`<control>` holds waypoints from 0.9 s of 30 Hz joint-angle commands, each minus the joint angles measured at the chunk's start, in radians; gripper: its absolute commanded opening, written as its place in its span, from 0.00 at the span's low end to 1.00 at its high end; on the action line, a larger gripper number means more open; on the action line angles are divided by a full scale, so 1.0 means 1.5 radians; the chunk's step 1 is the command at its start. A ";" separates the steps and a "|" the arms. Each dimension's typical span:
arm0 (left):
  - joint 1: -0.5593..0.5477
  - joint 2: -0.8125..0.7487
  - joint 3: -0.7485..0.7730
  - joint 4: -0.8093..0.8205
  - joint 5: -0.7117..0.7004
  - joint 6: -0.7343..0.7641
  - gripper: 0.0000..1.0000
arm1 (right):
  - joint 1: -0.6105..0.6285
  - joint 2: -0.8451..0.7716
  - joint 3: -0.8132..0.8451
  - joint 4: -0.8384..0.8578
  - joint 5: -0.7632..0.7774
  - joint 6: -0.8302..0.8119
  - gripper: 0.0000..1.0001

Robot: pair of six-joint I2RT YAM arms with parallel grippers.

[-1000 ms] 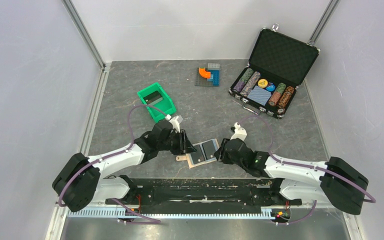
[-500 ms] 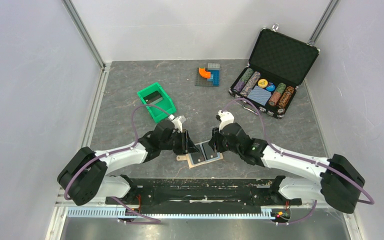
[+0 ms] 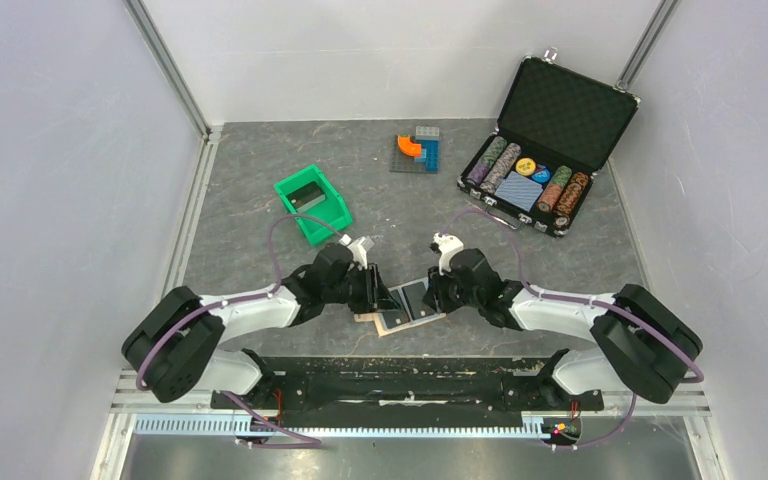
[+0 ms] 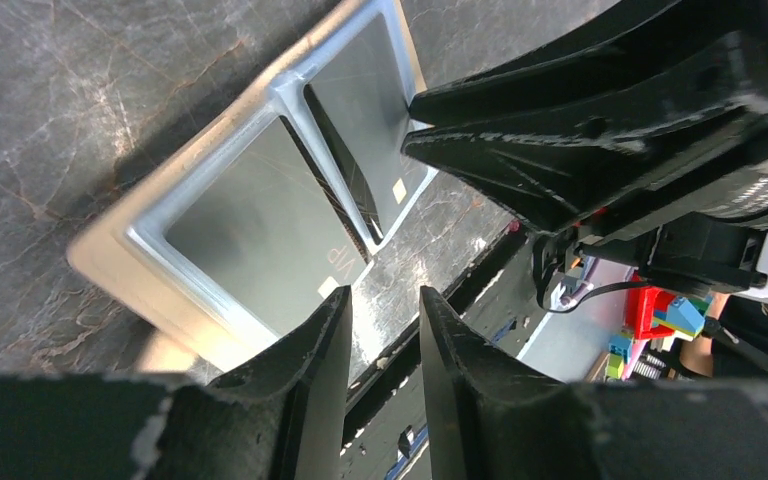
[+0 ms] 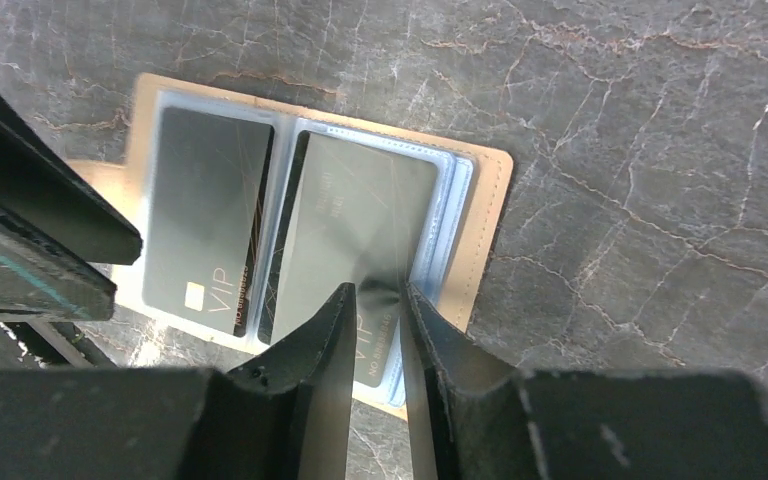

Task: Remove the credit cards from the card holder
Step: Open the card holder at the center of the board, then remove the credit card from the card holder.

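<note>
Both credit cards (image 5: 205,215) sit pocketed in the card holder (image 5: 487,235), open at the table's (image 3: 260,200) six o'clock: none out yet. The left gripper (image 4: 385,310), narrowly parted and empty, stands at its nine; the right gripper (image 5: 375,300), narrow, straddles the three-o'clock card (grip unclear).

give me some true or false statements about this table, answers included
1. The card holder lies open on the table. True.
2. Its pockets are empty. False: dark credit cards sit in both halves.
3. The chip case is closed. False: its lid stands open.
4. The green bin is on the left arm's side. True.
5. The right claw is far from the holder. False: its tips are at one card.
</note>
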 commanded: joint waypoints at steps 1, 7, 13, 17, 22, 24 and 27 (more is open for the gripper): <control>-0.013 0.033 0.033 0.031 -0.003 -0.019 0.37 | -0.004 -0.002 -0.052 0.071 -0.009 0.021 0.25; -0.038 0.060 0.059 0.031 -0.039 -0.006 0.36 | -0.001 -0.029 -0.137 0.156 -0.031 0.130 0.23; -0.045 0.057 0.050 0.026 -0.113 -0.002 0.36 | 0.000 -0.063 -0.197 0.212 -0.023 0.206 0.22; -0.047 0.054 0.036 0.038 -0.137 0.004 0.36 | 0.000 -0.083 -0.201 0.207 -0.010 0.216 0.23; -0.047 0.070 0.027 0.097 -0.107 -0.005 0.36 | 0.000 -0.080 -0.202 0.211 -0.011 0.223 0.23; -0.047 0.081 0.027 0.104 -0.107 -0.010 0.35 | 0.000 -0.076 -0.204 0.215 -0.011 0.226 0.23; -0.047 0.104 0.027 0.112 -0.107 -0.019 0.34 | 0.001 -0.074 -0.205 0.218 -0.011 0.229 0.23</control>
